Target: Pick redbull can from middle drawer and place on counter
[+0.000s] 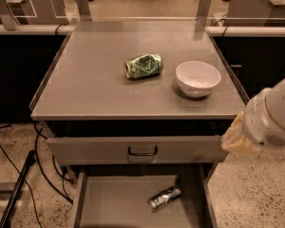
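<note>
Step in hand, as judged: approach, with nothing yet grasped. The gripper (237,139) hangs off the cabinet's right front corner; whether it is spread or closed cannot be told. The redbull can (164,197), slim shiny metal, lies on its side on the flat bottom of the open middle drawer (114,203). The next move calls for descending into the drawer and closing across the can's narrow body. The smooth grey metal counter (95,80) carries a green can (143,66) on its side and a glossy white bowl (197,78).

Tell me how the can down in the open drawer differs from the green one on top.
The redbull can is slim and silver; the green can is wider and patterned. The redbull can lies in the middle drawer, the green can on the counter. Both lie on their sides. The gripper hangs right of the counter, touching neither.
</note>
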Available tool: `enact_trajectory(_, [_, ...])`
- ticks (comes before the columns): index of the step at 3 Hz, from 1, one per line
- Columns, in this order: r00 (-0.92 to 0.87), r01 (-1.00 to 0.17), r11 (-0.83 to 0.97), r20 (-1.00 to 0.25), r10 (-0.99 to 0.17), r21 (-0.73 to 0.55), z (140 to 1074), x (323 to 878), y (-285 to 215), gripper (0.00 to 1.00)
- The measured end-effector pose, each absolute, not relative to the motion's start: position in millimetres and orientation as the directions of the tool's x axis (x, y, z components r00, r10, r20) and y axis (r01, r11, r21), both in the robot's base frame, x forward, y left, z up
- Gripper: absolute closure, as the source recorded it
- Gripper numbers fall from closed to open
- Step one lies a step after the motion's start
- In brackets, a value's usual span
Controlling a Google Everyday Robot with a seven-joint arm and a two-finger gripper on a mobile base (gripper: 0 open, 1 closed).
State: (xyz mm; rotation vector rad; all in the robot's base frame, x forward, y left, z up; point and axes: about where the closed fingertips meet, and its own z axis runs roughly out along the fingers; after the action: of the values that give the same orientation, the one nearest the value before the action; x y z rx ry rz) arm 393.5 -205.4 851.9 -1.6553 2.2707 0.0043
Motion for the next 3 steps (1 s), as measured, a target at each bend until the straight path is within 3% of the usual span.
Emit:
enact_trajectory(2, [-0.219,-0.964,0.244,-0.214,-0.952,-0.101,712.7,354.7,-175.8,1.00])
enact_trajectory(3, [-0.219,-0.964,0.244,-0.214,-0.952,-0.101,712.8,354.7,-175.8,1.00])
